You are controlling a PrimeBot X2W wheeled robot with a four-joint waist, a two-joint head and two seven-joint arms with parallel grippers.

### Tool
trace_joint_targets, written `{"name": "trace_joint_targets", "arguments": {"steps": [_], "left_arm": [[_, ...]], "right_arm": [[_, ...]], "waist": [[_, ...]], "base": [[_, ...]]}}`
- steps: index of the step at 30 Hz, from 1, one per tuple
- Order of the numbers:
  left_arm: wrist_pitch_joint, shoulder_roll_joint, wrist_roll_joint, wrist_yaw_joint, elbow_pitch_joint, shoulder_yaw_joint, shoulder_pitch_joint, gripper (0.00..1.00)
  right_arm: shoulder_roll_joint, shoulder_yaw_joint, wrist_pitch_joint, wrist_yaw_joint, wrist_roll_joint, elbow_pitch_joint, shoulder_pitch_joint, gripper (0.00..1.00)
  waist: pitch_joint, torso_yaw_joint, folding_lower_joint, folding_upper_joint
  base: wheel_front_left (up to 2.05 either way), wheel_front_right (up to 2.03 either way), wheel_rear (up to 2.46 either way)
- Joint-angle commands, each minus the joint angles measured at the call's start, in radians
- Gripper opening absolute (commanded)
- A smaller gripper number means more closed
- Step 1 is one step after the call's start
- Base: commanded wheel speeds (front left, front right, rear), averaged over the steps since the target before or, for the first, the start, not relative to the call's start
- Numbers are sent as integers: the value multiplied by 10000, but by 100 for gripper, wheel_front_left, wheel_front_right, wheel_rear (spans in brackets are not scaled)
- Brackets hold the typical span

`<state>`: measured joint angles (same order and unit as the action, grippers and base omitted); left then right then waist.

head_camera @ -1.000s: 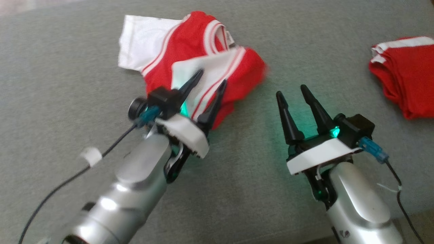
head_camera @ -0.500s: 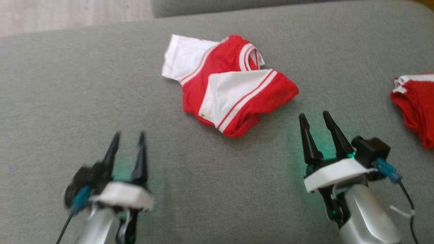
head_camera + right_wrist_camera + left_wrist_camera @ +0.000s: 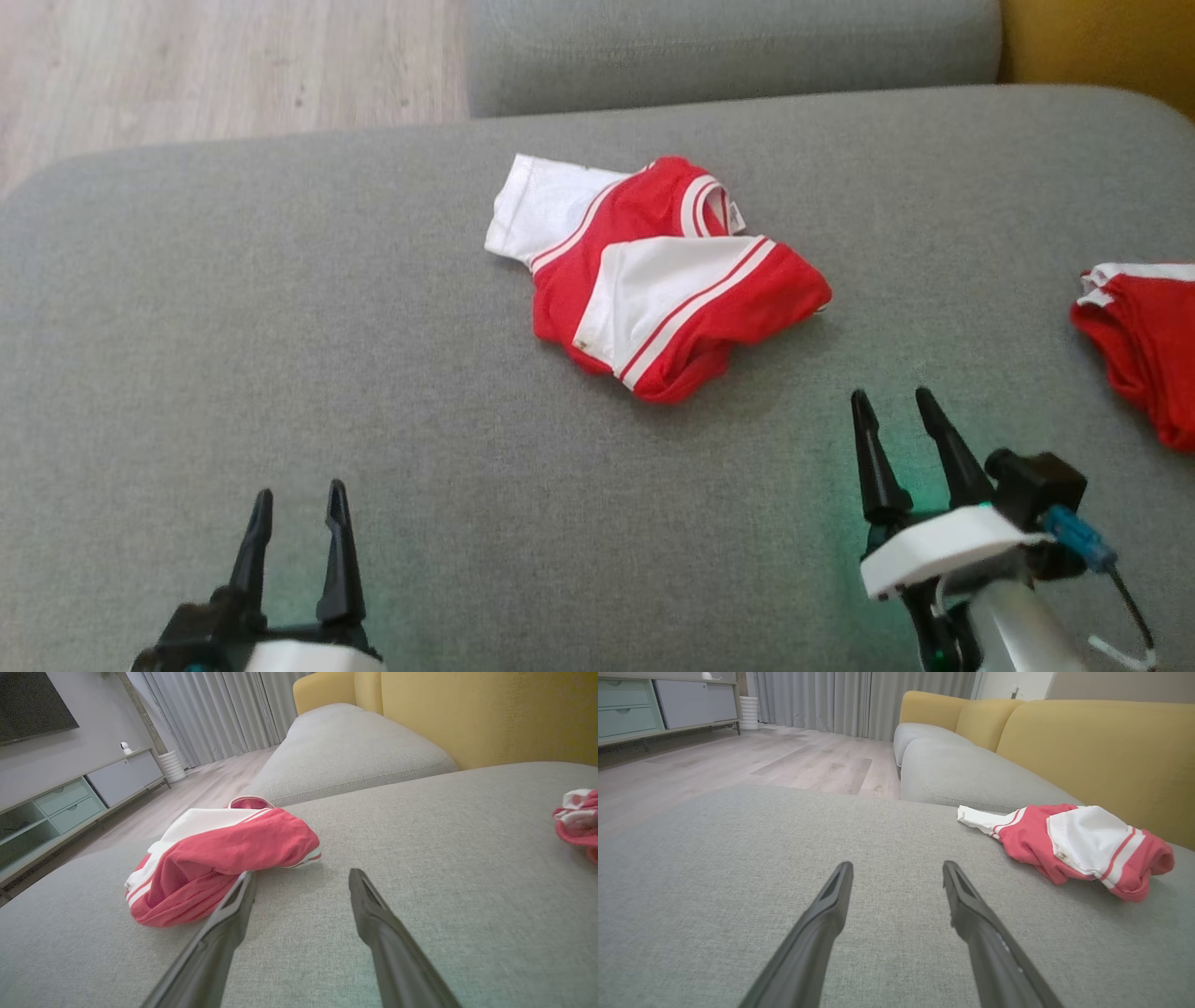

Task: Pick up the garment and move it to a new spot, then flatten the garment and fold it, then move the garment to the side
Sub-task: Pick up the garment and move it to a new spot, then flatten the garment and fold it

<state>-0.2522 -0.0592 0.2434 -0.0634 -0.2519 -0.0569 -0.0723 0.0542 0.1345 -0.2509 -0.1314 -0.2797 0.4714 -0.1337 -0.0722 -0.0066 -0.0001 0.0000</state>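
Observation:
A red garment with white sleeves and white stripes lies crumpled near the middle of the grey sofa cushion. It also shows in the left wrist view as the garment at the right, and in the right wrist view as the garment ahead and to the left. My left gripper is open at the lower left, well short of the garment, nothing between its fingers. My right gripper is open at the lower right, just below and right of the garment.
A second red and white garment lies at the cushion's right edge, seen too as the second garment. Another grey cushion and a yellow backrest lie beyond. Wooden floor is at the far left.
My left gripper has let go of the garment and drawn back to the lower left. The garment now lies loose on the cushion. The head camera has tilted, shifting the whole picture down.

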Motion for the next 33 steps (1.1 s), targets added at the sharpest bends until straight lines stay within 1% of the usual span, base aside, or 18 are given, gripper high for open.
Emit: {"name": "trace_joint_targets", "arguments": {"steps": [1,8,13,15,16,17,19,25,28,33], "left_arm": [[-94,28,-125,-64,361,435,159,100],[-95,83,-142,-260,242,530,-108,100],[-95,86,-32,-265,264,327,-17,100],[-95,87,16,-246,268,182,59,100],[-95,87,43,-239,255,113,111,100],[-95,87,113,-245,181,-30,235,100],[-95,88,202,-238,117,-235,382,100],[-95,88,523,-239,-69,-1210,842,100],[-95,88,655,-226,-147,-1688,1011,100],[-95,89,869,-90,-158,-2106,1137,100]], "right_arm": [[-39,188,-108,7,93,-227,-63,100],[-39,236,-109,7,126,-135,203,100],[-39,321,-109,7,206,-76,105,100],[-39,545,-109,7,337,-27,-161,100],[-39,717,-109,7,456,-3,-386,100],[-23,1068,-29,7,641,127,-985,100],[86,1455,217,7,742,269,-1750,100],[731,2510,1342,7,846,1146,-3964,100],[1039,2889,1866,7,763,1768,-4736,100],[1383,3434,2633,7,574,2702,-5532,100]], "waist": [[173,9,1,0],[483,33,1,0],[359,148,1,0],[209,221,1,0],[124,264,1,0],[-58,380,1,0],[-236,559,1,0],[-688,1389,1,0],[-843,1778,1,0],[-1070,2186,1,0]], "base": [[0,0,0],[0,0,0],[0,0,0],[0,0,0],[0,0,0],[0,0,0],[0,0,0],[0,0,0],[0,0,0],[0,0,0]]}}
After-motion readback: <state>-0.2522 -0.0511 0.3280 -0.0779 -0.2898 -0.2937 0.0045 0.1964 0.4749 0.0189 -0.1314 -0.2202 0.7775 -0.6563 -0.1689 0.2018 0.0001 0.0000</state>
